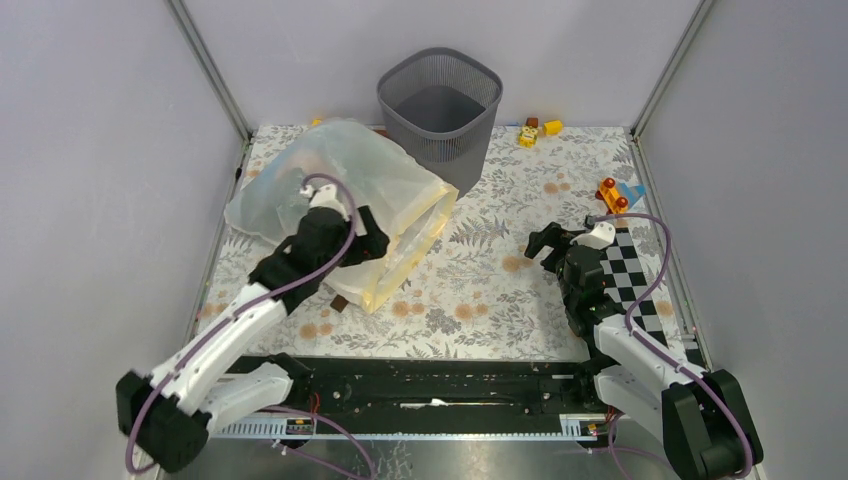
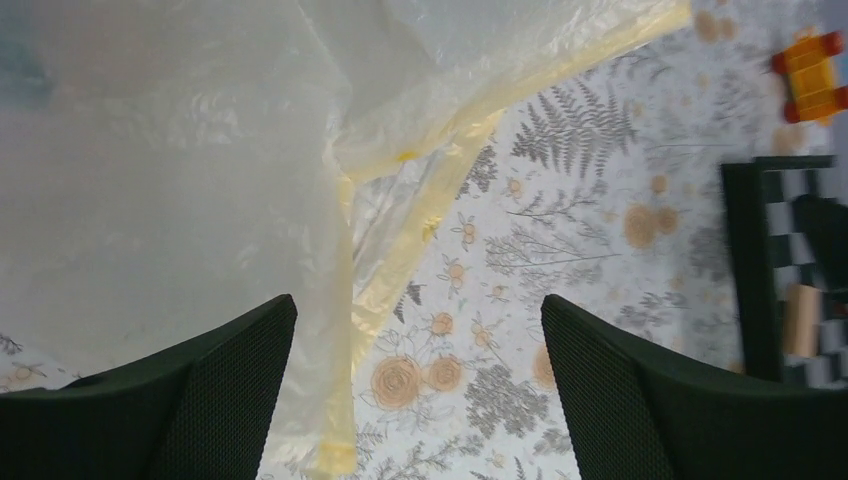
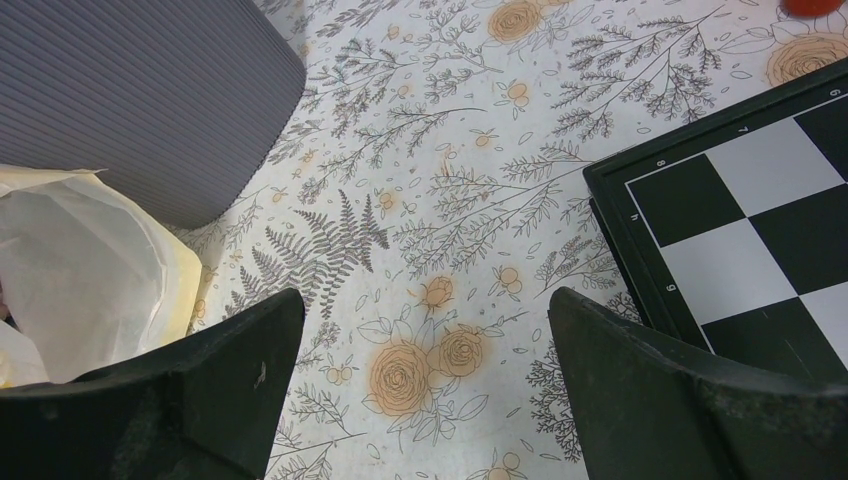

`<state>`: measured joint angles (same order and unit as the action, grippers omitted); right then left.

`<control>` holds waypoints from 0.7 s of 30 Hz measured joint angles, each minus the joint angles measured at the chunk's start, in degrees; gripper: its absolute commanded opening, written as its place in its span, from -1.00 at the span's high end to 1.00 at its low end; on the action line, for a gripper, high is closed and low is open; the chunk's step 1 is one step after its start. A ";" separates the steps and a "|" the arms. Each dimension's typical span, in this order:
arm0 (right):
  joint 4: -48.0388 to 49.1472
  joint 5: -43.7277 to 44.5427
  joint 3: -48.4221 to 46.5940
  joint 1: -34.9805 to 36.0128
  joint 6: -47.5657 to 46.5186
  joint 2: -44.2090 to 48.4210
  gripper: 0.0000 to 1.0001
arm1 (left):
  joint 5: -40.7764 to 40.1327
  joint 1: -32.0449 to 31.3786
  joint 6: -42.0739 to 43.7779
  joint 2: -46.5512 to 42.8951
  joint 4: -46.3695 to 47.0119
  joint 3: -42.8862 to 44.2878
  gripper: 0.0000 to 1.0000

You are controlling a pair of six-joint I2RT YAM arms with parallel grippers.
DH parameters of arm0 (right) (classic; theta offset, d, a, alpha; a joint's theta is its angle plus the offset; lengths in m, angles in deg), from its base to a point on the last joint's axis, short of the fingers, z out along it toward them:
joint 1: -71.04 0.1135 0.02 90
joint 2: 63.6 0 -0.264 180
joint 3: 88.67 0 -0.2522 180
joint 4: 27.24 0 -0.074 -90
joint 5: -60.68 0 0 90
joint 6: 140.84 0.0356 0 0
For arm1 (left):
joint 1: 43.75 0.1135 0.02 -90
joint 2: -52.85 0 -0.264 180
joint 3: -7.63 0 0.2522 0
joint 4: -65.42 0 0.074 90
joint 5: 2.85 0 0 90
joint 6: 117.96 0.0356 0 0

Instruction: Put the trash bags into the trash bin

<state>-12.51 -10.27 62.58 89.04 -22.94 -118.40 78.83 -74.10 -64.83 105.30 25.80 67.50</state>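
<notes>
Only the black-and-white chessboard (image 3: 740, 210), lying to the front-right of the dark grey mesh trash bin (image 1: 440, 110), carries writing: small white digits 6, 7 and 8 along its black border, in the right wrist view. No lettering can be read on any bag.

The bin stands upright, its mouth open and its inside dark. Just to its front-left, touching its side, sprawls a large cloudy whitish plastic bag with a cream-yellow rim (image 1: 400, 190). The thin pale-pink plastic bag (image 1: 300, 165) is hard to make out: only a faint pinkish tint shows through the cloudy film at the end away from the bin, and its outline cannot be traced.

The left gripper (image 1: 365, 240) hangs over the cloudy bag, front-left of the bin, its fingers (image 2: 200, 400) wide apart. Film and yellow rim run beneath the gap; contact cannot be judged.

The right gripper (image 1: 545, 245) is front-right of the bin above the floral tablecloth (image 1: 480, 290), jaws spread, nothing between them.

Right of the bin sit small yellow toy blocks (image 1: 527, 135), blurred, and further right an orange-and-red toy (image 1: 612, 195), cut off in the left wrist view.
</notes>
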 measured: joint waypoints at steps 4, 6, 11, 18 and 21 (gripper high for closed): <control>0.02 -0.04 0.02 0.00 -0.07 0.46 -0.99 | -7.61 -6.99 2.47 10.54 1.09 5.31 -0.98; 0.07 -0.11 0.04 0.00 -0.13 0.79 -0.99 | -11.80 -9.53 4.07 15.32 1.18 8.11 -0.97; 0.11 -0.31 0.17 0.00 -0.50 1.20 -1.00 | -23.06 -14.25 9.22 24.37 4.83 11.54 -0.97; 0.68 -0.70 0.46 0.00 -0.63 1.20 -0.99 | -28.83 -15.37 17.57 31.82 17.77 8.07 -0.97; 0.85 -0.98 0.72 0.00 -0.61 1.18 -0.99 | -30.62 -14.88 20.39 36.48 23.45 7.41 -0.97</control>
<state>-11.66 -11.25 63.30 89.04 -23.55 -117.22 48.21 -88.98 -44.43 141.78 49.25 74.90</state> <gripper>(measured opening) 0.994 0.987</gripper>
